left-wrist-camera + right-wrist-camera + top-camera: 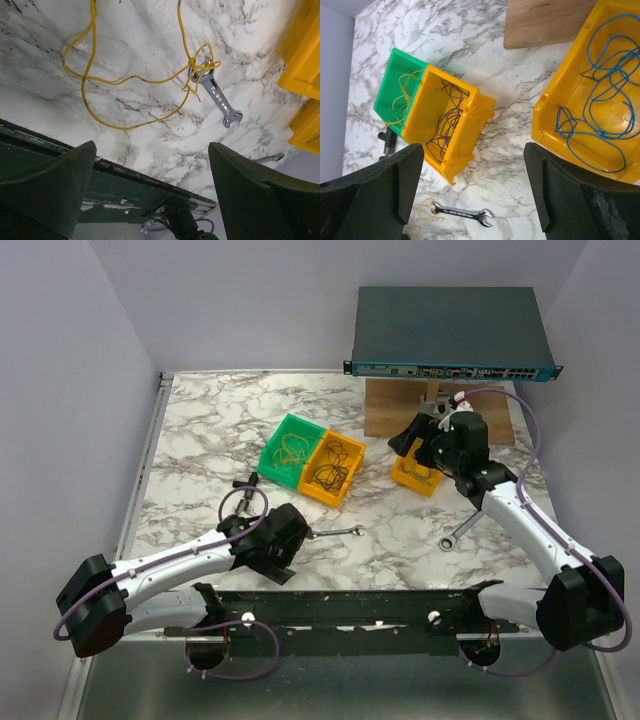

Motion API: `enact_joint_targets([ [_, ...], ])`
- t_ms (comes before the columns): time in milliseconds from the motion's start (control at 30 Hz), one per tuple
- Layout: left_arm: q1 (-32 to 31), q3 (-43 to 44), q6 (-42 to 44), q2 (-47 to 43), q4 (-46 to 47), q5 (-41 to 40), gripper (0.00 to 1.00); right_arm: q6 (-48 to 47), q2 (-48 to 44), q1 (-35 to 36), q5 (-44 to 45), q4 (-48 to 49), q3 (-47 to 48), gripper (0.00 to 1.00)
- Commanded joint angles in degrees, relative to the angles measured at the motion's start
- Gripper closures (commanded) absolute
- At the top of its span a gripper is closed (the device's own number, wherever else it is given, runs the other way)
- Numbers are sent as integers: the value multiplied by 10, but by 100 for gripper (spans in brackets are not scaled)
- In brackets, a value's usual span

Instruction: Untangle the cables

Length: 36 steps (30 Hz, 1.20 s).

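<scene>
Down to a snag: 1 yellow cable knotted round the wrench on the marble, just below the left gripper, jaws wide, empty. Right gripper equally open above the binned blue cable. Next — pinch a loop, ease it off the wrench head.

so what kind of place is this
Probably a robotics lab test bench: two arms bolted to a marble-patterned table boxed in by plain walls, small bins of cables, and a network switch on a wooden stand.
</scene>
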Motion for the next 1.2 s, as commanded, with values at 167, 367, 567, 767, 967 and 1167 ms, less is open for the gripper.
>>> enact_joint_targets([
  [167, 12, -5, -161, 18, -16, -114, 1, 30, -37, 2, -54, 42, -30, 11],
  [367, 57, -4, -128, 47, 22, -88, 2, 32, -40, 2, -52, 46, -31, 11],
  [567, 115, -3, -80, 83, 54, -52, 2, 32, -42, 2, -51, 46, -32, 11],
  [767, 141, 9, -44, 135, 76, -20, 32, 31, -40, 2, -50, 51, -34, 11],
  [967, 142, 43, 6, 175, 59, -9, 76, 31, -40, 2, -45, 49, -35, 11],
  [1167, 141, 39, 12, 122, 10, -62, 100, 30, -44, 2, -41, 48, -38, 11],
])
